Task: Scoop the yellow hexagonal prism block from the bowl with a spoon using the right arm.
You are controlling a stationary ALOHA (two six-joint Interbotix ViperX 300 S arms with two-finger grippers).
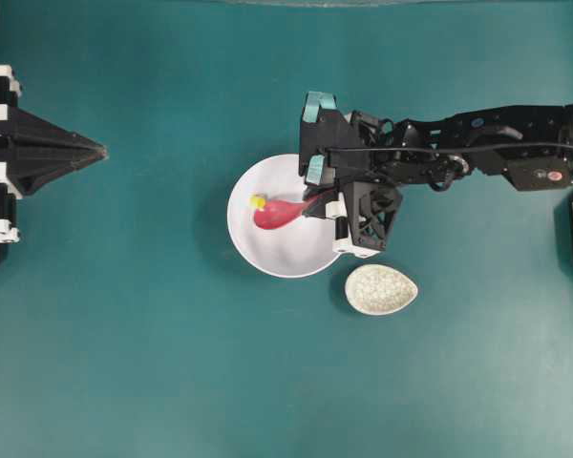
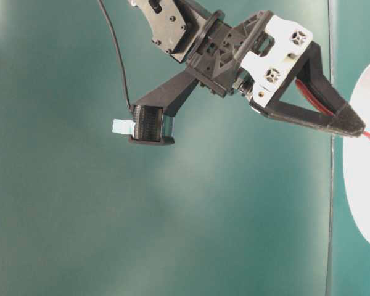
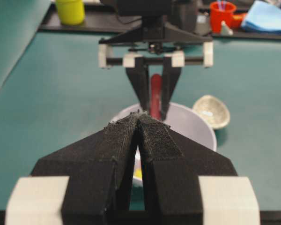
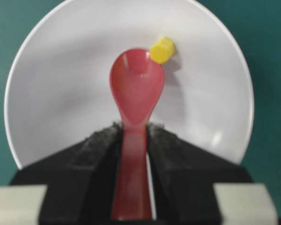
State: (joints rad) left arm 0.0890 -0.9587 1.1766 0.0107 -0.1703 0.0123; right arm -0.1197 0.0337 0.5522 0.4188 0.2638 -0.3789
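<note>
A smooth teal worktop (image 1: 153, 363) is carrying a round, plain white bowl (image 1: 267, 253) with a glossy inner wall. The right arm (image 1: 477, 148), built of black angular plastic with white brackets and a teal patch, is reaching over the bowl's rim. Its right gripper (image 4: 135, 133) is grasping the spoon (image 4: 136, 91): two black wedge-shaped jaws, faced with rough, fuzzy padding, are pressing on either side of the spoon's curved handle, which is running back between them toward the wrist. The spoon is glossy red-pink, with a smooth oval scoop that is sticking out just ahead of the jaw tips, inside the bowl.

The block (image 4: 162, 50) is tiny, bright yellow and faceted. It is sitting in the bowl just beyond the jaws, touching the far edge of the scoop on one side; whether it is resting on the scoop's lip or on the bowl floor beside it is unclear.

Just outside the bowl, near the right gripper's wrist, a small egg-shaped dish (image 1: 381, 289) with a speckled grey-beige crackle surface is lying on the worktop.

The left gripper (image 3: 139, 123) is hanging well apart from the bowl, its black tapering jaws clenched together on nothing, their textured tips meeting in a point.
</note>
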